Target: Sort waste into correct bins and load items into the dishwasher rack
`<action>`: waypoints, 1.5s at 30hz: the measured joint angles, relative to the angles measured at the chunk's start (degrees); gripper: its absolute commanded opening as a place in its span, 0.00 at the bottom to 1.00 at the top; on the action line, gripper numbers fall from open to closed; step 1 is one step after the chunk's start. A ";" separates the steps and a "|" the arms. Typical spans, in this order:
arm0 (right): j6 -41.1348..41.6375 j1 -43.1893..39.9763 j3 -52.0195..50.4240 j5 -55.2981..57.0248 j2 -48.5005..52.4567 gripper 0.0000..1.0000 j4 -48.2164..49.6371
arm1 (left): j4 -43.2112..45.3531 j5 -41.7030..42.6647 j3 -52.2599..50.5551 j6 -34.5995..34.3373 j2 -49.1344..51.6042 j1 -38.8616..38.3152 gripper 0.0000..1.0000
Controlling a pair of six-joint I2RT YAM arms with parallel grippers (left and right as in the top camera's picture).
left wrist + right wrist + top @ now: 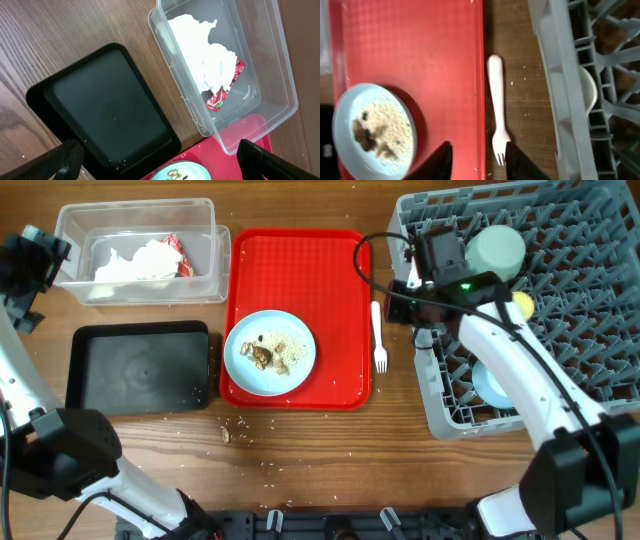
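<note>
white fork [495, 95] lies on the bare wood just beside the red tray [420, 35]. the right gripper [478, 155] hangs over its tines, jaws part open and empty. better to centre on the handle, descend straight, and close gently so the thin plastic does not slide

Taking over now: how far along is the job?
Done: white paper napkin in the clear plastic tub; pale green bowl, yellow cup, light blue bowl in the grey lattice rack. In hand: part-open right hand over the white plastic fork. Left: round light blue plate, its food scraps.
</note>
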 measured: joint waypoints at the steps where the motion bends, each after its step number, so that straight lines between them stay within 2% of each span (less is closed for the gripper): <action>1: -0.26 0.57 -0.20 0.26 1.20 0.29 0.26 | 0.02 0.00 0.00 0.00 0.00 0.00 1.00; 7: -0.20 4.85 -0.87 4.15 10.84 0.31 0.96 | 0.02 0.00 0.00 0.02 0.00 0.00 1.00; 17: 1.31 4.98 -1.05 7.56 19.12 0.31 3.48 | 0.02 0.00 0.00 0.00 0.00 0.00 1.00; 18: 1.31 4.98 -1.07 7.56 19.12 0.30 3.52 | 0.02 0.00 0.00 0.00 0.00 0.00 1.00; 20: 1.36 4.98 -1.05 7.61 19.23 0.08 3.56 | 0.02 0.00 0.00 0.00 0.00 0.00 1.00; 21: 1.27 4.98 -1.03 7.85 19.30 0.04 3.65 | 0.02 0.00 0.00 0.02 0.00 0.00 1.00; 26: 1.97 4.94 -0.59 8.20 19.34 0.04 3.15 | 0.02 0.00 0.00 0.00 0.00 0.00 1.00; 28: 1.97 4.94 0.42 8.20 19.32 0.04 -0.17 | 0.00 0.00 0.00 0.00 0.00 0.00 1.00; 33: -0.74 2.86 3.56 8.04 8.57 0.04 -3.02 | 0.02 0.00 0.00 0.00 0.00 0.00 1.00; 37: -3.58 -2.75 5.29 8.15 -4.39 0.17 -2.93 | 0.00 0.00 0.00 0.02 0.00 0.00 1.00; 38: -3.96 -3.69 5.66 7.54 -5.88 0.23 -3.69 | 0.00 0.00 0.00 0.02 0.00 0.00 1.00; 39: -4.09 -3.76 5.66 6.58 -6.16 0.27 -4.26 | 0.02 0.00 0.00 0.02 0.00 0.00 1.00; 43: -4.74 -1.75 5.31 1.14 -4.61 0.57 -5.68 | 0.02 0.00 0.00 0.02 0.00 0.00 1.00; 45: -5.22 -0.33 5.27 -0.81 -3.26 0.62 -6.19 | 0.02 0.00 0.00 0.02 0.00 0.00 1.00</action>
